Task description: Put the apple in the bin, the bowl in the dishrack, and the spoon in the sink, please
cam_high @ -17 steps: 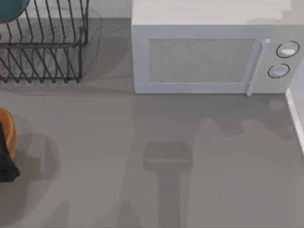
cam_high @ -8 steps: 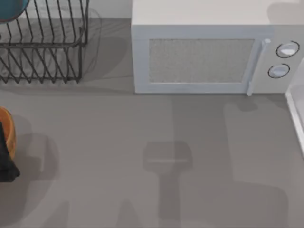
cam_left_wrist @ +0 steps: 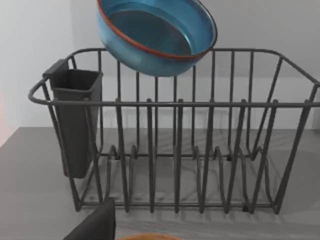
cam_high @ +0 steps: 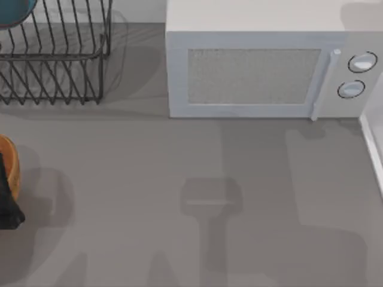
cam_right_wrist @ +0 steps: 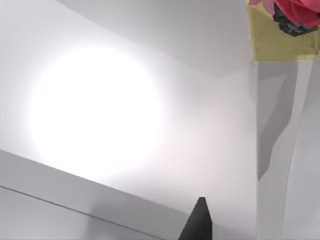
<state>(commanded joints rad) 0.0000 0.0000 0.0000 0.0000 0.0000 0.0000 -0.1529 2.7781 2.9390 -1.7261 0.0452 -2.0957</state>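
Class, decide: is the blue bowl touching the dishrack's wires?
Cannot tell. In the left wrist view the bowl sits tilted at the dishrack top rail, overlapping the back wires, but neither contact nor gap shows plainly.

White microwave (cam_high: 263, 72) I see at the table's (cam_high: 149, 197) far edge, orange-brown container (cam_high: 9, 164) well off to its left, nearer me.

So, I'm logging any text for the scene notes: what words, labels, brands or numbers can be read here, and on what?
None can be read.
Microwave: its two round knobs carry no legible markings.
Dishrack, its cutlery holder and the bowl: plain, no text.
Yellow container in the right wrist view: no label visible.
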